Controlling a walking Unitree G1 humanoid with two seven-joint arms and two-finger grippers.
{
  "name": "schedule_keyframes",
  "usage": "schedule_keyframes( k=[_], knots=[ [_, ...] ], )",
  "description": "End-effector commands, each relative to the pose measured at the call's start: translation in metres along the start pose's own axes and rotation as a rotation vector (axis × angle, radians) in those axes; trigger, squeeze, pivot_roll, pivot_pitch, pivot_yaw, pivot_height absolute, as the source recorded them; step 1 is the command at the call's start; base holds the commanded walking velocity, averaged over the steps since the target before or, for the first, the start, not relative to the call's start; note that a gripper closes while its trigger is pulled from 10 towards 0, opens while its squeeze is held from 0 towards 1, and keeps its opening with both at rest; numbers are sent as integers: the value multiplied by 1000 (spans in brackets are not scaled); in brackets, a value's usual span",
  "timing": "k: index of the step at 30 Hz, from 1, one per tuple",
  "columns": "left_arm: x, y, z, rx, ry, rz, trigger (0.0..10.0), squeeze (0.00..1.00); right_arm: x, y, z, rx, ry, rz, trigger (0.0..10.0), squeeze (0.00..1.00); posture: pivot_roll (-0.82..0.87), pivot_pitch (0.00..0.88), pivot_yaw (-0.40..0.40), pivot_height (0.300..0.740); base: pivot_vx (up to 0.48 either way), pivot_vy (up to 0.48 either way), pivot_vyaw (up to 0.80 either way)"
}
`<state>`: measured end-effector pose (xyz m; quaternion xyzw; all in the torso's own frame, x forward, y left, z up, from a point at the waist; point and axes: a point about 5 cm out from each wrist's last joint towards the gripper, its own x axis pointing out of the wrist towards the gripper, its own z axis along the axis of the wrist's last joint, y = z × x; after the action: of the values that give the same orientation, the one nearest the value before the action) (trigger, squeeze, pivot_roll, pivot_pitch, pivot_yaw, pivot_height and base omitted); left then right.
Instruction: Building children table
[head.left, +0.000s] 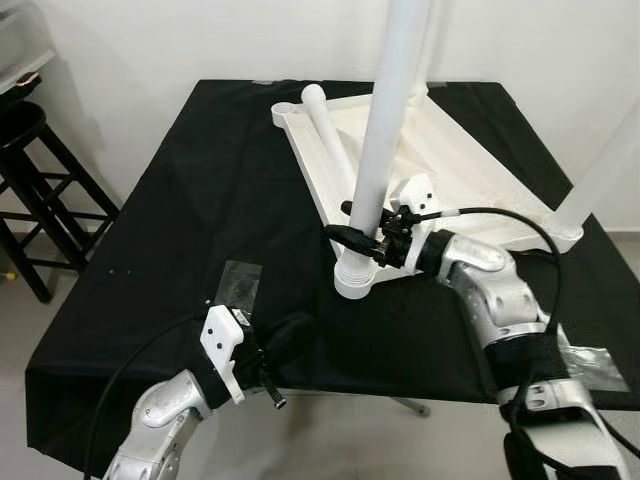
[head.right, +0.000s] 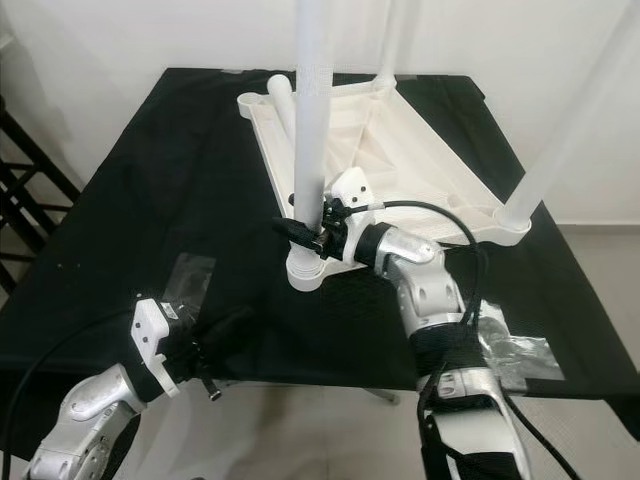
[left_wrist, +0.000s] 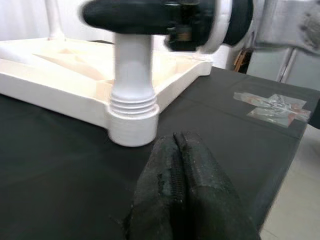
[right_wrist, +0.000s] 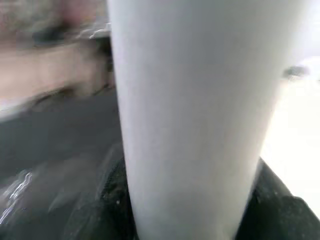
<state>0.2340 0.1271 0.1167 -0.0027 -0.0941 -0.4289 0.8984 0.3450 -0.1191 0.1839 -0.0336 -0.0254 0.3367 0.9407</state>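
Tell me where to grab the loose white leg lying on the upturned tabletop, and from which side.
Grip the loose leg around its round mid-shaft, coming from above with the fingers straddling it across its width. It lies flat inside the upturned tabletop, so the rim probably blocks a low sideways approach, and the mid-shaft should balance best.

Plain indoor room, probably a home corner used as a work spot: bare white wall (head.left: 150, 40) at 12 o'clock, black-clothed table (head.left: 180, 200), dark wooden stool (head.left: 35, 190) at 9 o'clock, pale floor (head.left: 330, 440) at 6 o'clock.
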Motion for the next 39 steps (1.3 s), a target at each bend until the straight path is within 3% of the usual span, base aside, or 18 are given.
schedule_keyframes(
  k=[1, 2, 4, 11, 12, 13, 14, 16, 17, 21, 22, 24, 25, 29, 36, 37, 38, 39],
  knots=[
    [-2, 0, -2, -9, 11, -2, 10000, 0, -10, -11, -25, 15, 149, -105, 0, 0, 20, 136, 6, 740, 0, 0, 0],
    [-3, 0, -1, -9, 11, -2, 10000, 0, -13, 12, -42, 76, 184, -259, 0, 0, 22, 140, 17, 740, 0, 0, 0],
    [-3, 1, -2, -11, 13, -7, 10000, 0, -14, 22, -50, 77, 213, -330, 0, 0, 22, 134, 7, 740, 0, 0, 0],
    [-3, 1, -2, -12, 12, 4, 10000, 0, -4, 20, -44, 37, 202, -335, 0, 0, 25, 134, 8, 740, 0, 0, 0],
    [-3, 1, -2, -12, 11, 8, 10000, 0, -1, 16, -38, 41, 189, -337, 10000, 0, 27, 129, 5, 740, 0, 0, 0],
    [-3, 1, -2, -12, 11, 8, 10000, 0, -1, 16, -38, 41, 189, -337, 10000, 0, 27, 129, 5, 740, 0, 0, 0],
    [-2, 1, -3, -12, 12, 4, 10000, 0, 3, 15, -29, 60, 159, -318, 10000, 204, 26, 126, 5, 740, 0, 0, 0],
    [-2, 1, -3, -12, 12, 4, 10000, 0, 3, 15, -29, 60, 159, -318, 10000, 204, 26, 126, 5, 740, 0, 0, 0],
    [-1, 1, -3, -12, 12, 0, 10000, 0, 6, 13, -19, 70, 121, -287, 10000, 1000, 27, 123, 2, 740, 0, 0, 0],
    [0, 1, -3, -10, 12, 1, 10000, 0, 9, 11, -8, 66, 75, -224, 10000, 1000, 28, 120, 0, 740, 0, 0, 0],
    [0, 1, -3, -9, 11, 2, 10000, 0, 11, 9, -1, 60, 44, -163, 10000, 584, 28, 120, 0, 740, 0, 0, 0],
    [0, 1, -3, -9, 10, 4, 10000, 0, 11, 8, 4, 54, 27, -128, 10000, 584, 28, 120, 0, 740, 0, 0, 0],
    [1, 1, -4, -9, 9, 5, 10000, 0, 12, 5, 11, 25, 5, -62, 10000, 0, 27, 115, -4, 740, 0, 0, 0],
    [2, 0, -5, -10, 8, 6, 10000, 0, 14, -4, 19, -3, -9, 149, 10000, 0, 32, 107, -8, 740, 0, 0, 0],
    [2, 0, -5, -10, 8, 5, 10000, 0, 12, -6, 18, -24, -3, 299, 10000, 0, 36, 104, -8, 740, 0, 0, 0],
    [3, -1, -5, -11, 11, 5, 10000, 0, 17, -10, 18, -42, 28, 419, 2039, 0, 50, 104, -8, 740, 0, 0, 0],
    [3, -1, -5, -11, 12, 4, 10000, 0, 19, -12, 19, -36, 36, 452, 157, 0, 50, 104, -8, 740, 0, 0, 0],
    [3, -1, -5, -11, 12, 4, 10000, 0, 19, -12, 19, -36, 36, 452, 157, 0, 50, 104, -8, 740, 0, 0, 0]
  ],
)
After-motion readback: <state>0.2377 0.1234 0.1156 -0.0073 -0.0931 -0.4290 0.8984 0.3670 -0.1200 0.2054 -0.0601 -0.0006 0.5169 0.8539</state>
